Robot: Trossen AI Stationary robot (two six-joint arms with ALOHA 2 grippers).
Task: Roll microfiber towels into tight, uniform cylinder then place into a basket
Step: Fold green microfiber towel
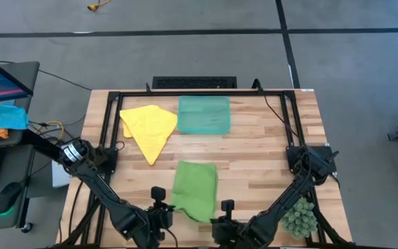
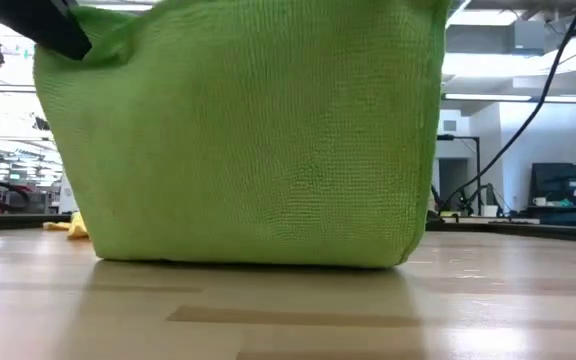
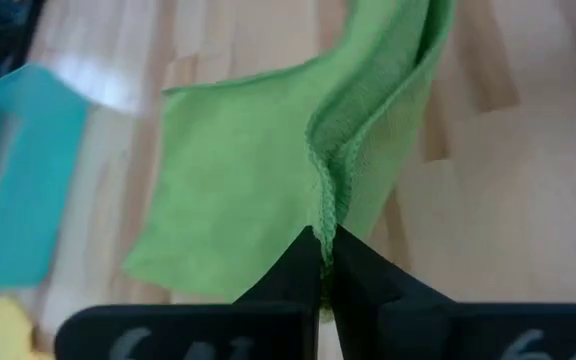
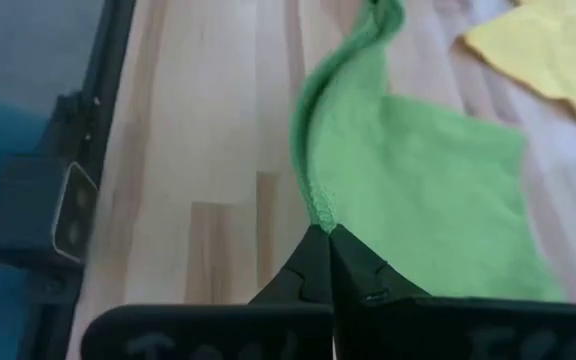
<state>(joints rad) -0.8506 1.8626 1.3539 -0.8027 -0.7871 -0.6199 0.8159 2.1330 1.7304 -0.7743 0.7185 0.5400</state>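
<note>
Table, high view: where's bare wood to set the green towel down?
Free: wide strip right of the basket and green towel; smaller patch between yellow towel and green towel. Crowded: near edge, both pincers, left and right, shut on the green towel.

I have the large lime-green microfiber towel (image 1: 195, 188) at the near middle of the wooden slatted table (image 1: 268, 149), its near edge raised off the surface. My left gripper (image 3: 326, 272) pinches that edge at the left corner, my right gripper (image 4: 326, 240) at the right corner. Behind it to the left lies the smaller yellow microfiber towel (image 1: 148, 127). Just right of that, near the far edge, sits the shallow translucent teal plastic basket (image 1: 204, 114).
</note>
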